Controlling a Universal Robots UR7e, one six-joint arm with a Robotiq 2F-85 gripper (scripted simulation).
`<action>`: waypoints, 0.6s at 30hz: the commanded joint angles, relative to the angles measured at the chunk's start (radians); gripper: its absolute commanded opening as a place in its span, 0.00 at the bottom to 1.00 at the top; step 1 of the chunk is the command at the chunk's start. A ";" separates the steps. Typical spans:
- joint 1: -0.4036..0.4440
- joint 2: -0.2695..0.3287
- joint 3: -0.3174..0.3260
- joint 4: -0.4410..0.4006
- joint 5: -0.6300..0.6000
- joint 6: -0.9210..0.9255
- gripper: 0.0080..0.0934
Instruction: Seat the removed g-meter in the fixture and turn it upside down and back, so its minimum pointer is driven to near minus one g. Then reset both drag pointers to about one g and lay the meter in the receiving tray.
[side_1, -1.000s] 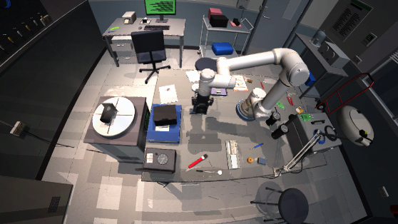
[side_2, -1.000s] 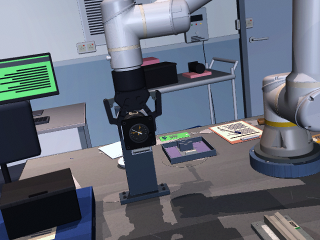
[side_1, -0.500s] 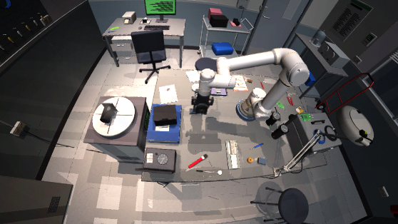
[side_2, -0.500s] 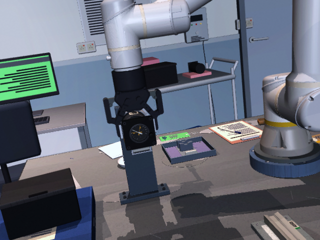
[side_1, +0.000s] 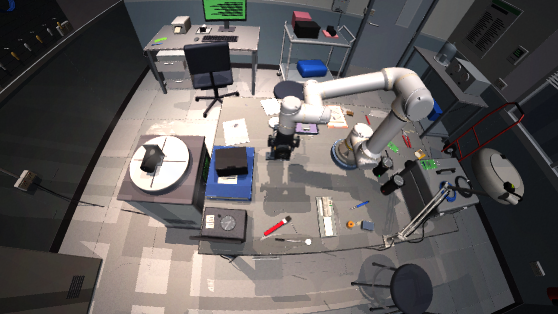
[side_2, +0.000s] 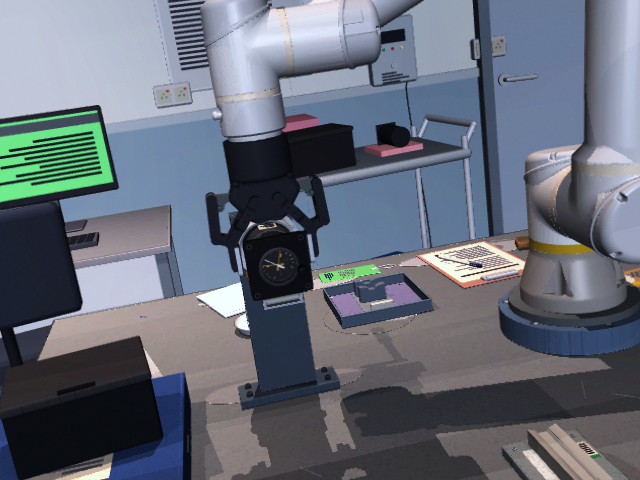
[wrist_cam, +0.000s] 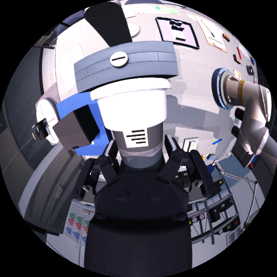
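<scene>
The g-meter (side_2: 276, 265) (wrist_cam: 135, 121), a black square-faced instrument with a round dial and a pale cylindrical body behind it, sits on top of the blue-grey fixture post (side_2: 282, 341) (side_1: 283, 145) bolted to the bench. Its dial faces the second side camera. The receiving tray (side_2: 377, 299) (wrist_cam: 177, 31), dark-rimmed with a purple lining, lies on the bench just right of the fixture. My gripper (side_2: 269, 232) (wrist_cam: 140, 152) hangs straight down over the meter with a finger on either side of its body; it is open and holds nothing.
The arm's base (side_2: 574, 289) stands to the right of the tray. A black box on a blue case (side_2: 82, 408) sits at the bench's left. A clipboard (side_2: 470, 261) lies behind the tray. A turntable stand (side_1: 160, 165) is left of the bench.
</scene>
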 joint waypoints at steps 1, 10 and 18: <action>0.000 -0.002 -0.004 0.004 0.000 0.000 0.94; 0.000 -0.040 -0.084 0.120 0.000 0.000 0.94; 0.000 -0.064 -0.179 0.240 0.000 0.000 0.94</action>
